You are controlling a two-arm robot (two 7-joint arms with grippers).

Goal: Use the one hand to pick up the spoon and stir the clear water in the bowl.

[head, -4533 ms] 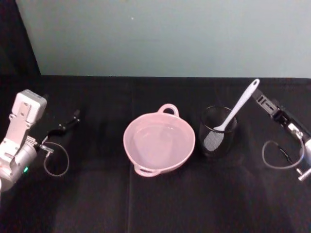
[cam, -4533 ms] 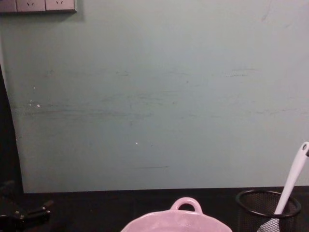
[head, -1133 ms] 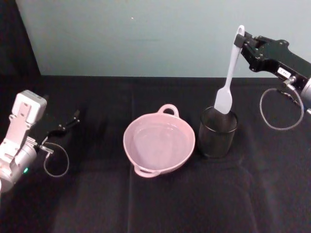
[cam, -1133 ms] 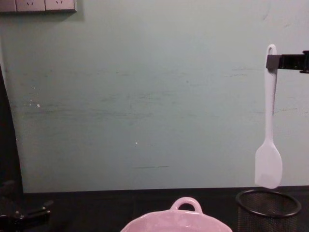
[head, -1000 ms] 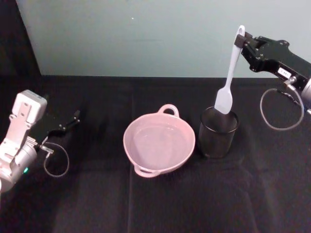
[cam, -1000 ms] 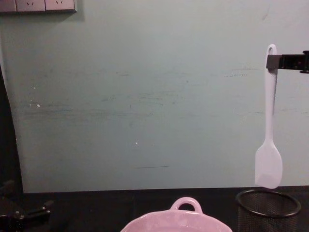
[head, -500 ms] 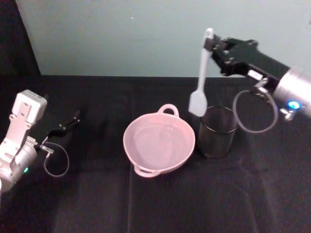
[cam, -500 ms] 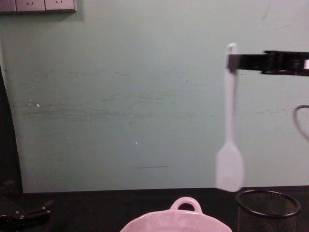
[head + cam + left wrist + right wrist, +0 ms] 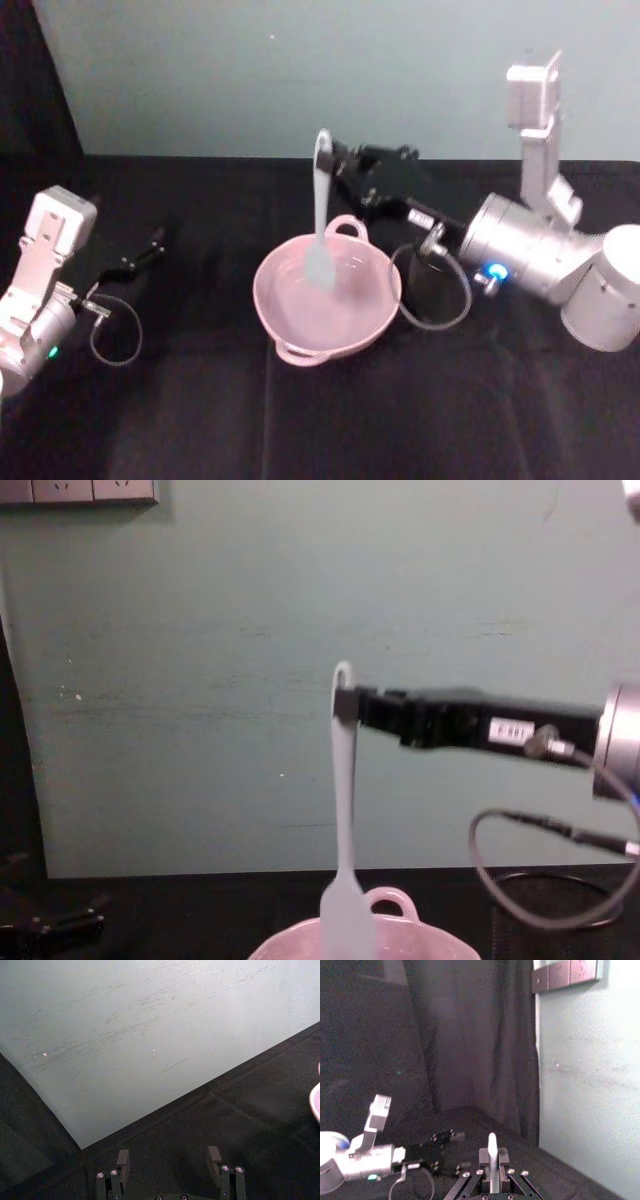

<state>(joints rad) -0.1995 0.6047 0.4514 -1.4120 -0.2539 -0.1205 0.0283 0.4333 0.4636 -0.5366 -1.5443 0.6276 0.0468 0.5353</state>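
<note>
Spoon hangs plumb over the bowl for stirring, fingers of my right gripper clamping its top; left gripper parked open.

Blk tbl: bowl, mesh cup

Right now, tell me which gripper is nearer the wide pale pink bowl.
Right. The right gripper is above the bowl, holding the long white spoon upright; the left gripper sits far to its left.

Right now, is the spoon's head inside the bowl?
Inside: spoon hangs upright from right gripper, its head below the bowl rim; depth cannot tell.
</note>
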